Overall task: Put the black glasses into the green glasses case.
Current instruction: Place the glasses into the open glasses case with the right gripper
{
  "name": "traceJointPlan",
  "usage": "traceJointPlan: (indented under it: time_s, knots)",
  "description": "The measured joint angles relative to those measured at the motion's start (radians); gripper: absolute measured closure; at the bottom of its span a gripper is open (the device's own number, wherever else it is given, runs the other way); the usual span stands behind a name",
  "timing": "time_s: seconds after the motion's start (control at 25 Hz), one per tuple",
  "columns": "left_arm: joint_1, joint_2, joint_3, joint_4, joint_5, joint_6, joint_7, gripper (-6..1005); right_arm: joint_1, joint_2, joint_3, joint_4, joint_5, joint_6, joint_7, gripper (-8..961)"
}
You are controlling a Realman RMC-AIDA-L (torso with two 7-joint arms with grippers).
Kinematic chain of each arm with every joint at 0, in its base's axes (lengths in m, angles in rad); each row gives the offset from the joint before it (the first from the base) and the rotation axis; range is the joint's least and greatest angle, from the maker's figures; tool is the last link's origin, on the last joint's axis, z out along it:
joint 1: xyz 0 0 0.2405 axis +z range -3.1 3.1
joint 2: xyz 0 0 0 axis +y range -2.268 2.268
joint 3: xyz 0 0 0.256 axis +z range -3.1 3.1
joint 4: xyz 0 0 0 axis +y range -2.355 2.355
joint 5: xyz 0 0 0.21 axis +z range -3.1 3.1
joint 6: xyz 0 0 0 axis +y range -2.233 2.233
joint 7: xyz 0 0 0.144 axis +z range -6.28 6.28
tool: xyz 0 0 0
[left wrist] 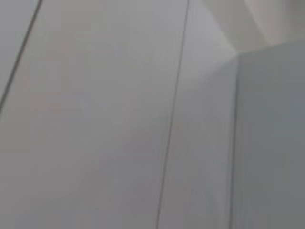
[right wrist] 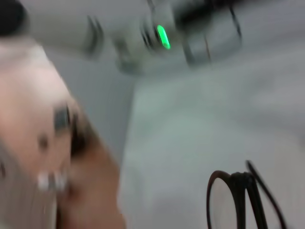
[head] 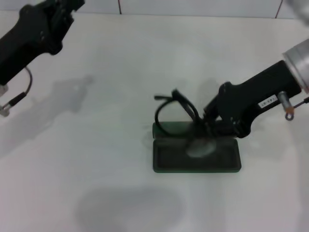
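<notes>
Over the open green glasses case point(head: 166, 162), the right tool point(head: 206, 123) seemingly grips the black glasses point(head: 176, 108), fingertips hidden.

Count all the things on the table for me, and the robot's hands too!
Black glasses: 1
Green glasses case, lying open: 1
Robot tools: 2, the right tool at the glasses over the case, the left tool moving far off
Total: 4
</notes>
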State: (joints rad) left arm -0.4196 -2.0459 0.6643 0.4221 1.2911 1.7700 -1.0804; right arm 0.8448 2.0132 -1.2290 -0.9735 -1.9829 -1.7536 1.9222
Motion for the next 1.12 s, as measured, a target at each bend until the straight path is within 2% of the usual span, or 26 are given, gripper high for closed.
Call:
traceJointPlan:
  time_s: [0.16,0.28,0.4,0.52,0.76,1.12]
  knots:
    - [0.066,-0.008,-0.001,0.0,0.0,0.026,0.045,969,0.137,0.007,-0.126,-0.008,-0.172,-0.045,0.162,899]
    - [0.112,-0.014,0.001,-0.008,0.004,0.052,0.09,969,0.228,0.013,-0.247,0.012,-0.205,-0.051,0.217,899]
    - [0.147,-0.031,0.005,-0.023,0.019,0.06,0.14,969,0.3,0.014,-0.333,0.053,-0.201,-0.036,0.242,899]
    - [0.178,-0.041,0.008,-0.025,0.032,0.071,0.165,969,0.348,0.014,-0.408,0.095,-0.2,-0.001,0.268,899]
    - [0.226,-0.041,0.009,-0.058,0.04,0.095,0.208,969,0.42,0.015,-0.539,0.181,-0.174,0.098,0.286,899]
    - [0.225,-0.041,0.008,-0.075,0.044,0.095,0.228,969,0.477,0.015,-0.643,0.251,-0.116,0.19,0.28,899]
